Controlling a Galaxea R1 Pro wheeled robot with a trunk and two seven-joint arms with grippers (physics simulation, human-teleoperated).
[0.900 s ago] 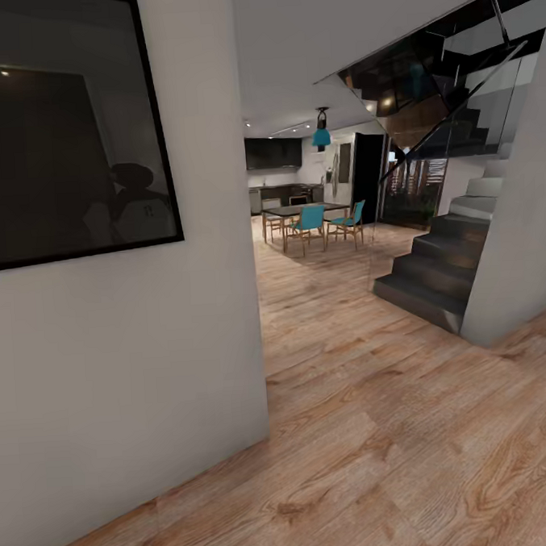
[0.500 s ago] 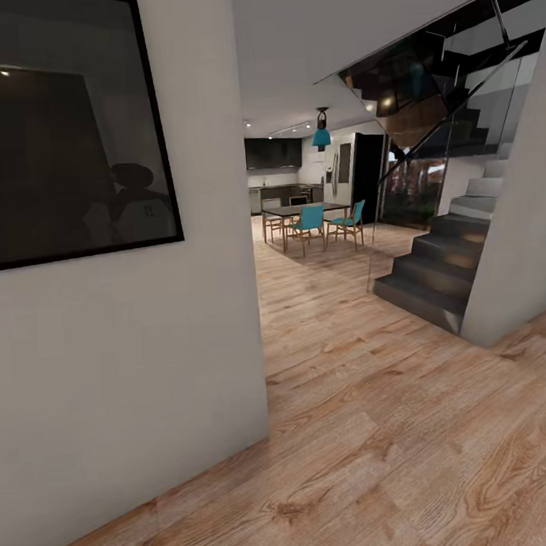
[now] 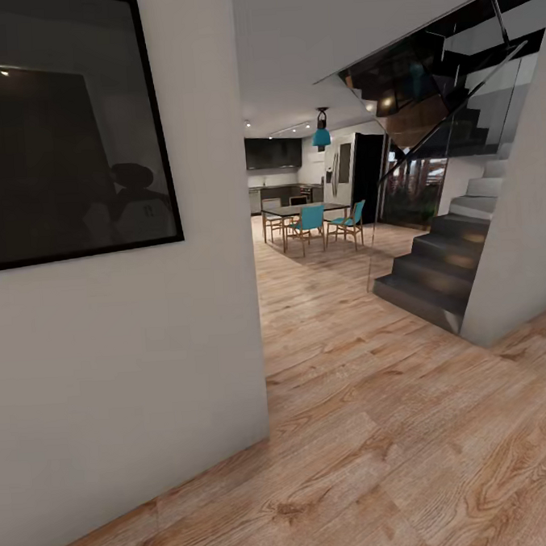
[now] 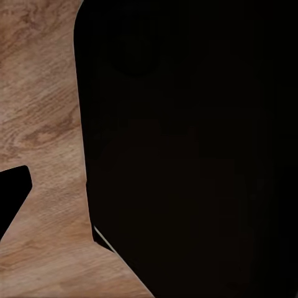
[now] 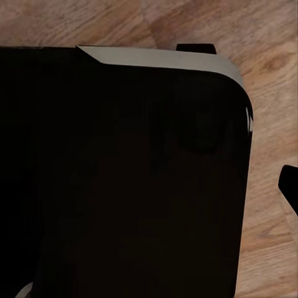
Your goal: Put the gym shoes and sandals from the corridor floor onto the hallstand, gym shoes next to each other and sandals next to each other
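Corridor floor [image 3: 381, 460]: warm brown wood-grain planks, running from the foreground back toward a dining area; bare where it is showing in the head view.

Wall [image 3: 149, 353]: pale grey, standing at the left of the head view and hiding what lies behind it. Framed dark panel [image 3: 62, 132] hanging on it, reflecting a dim seated-looking shape.

Staircase [image 3: 434, 271]: dark steps rising at the right, with a glass balustrade [image 3: 440, 93] above.

Dining group, far back: dark dining desk [image 3: 301, 211] with teal chairs [image 3: 310, 219] standing around it, a teal pendant lamp [image 3: 322, 134] hanging overhead, dark kitchen cabinets [image 3: 274, 153] behind.

Left wrist view: a large black body [image 4: 186, 149] blocking most of the picture, floor planks showing beside it. Left claw: state cannot be told.

Right wrist view: a black body with a pale grey edge [image 5: 124, 174] lying over the planks. Right claw: state cannot be told.
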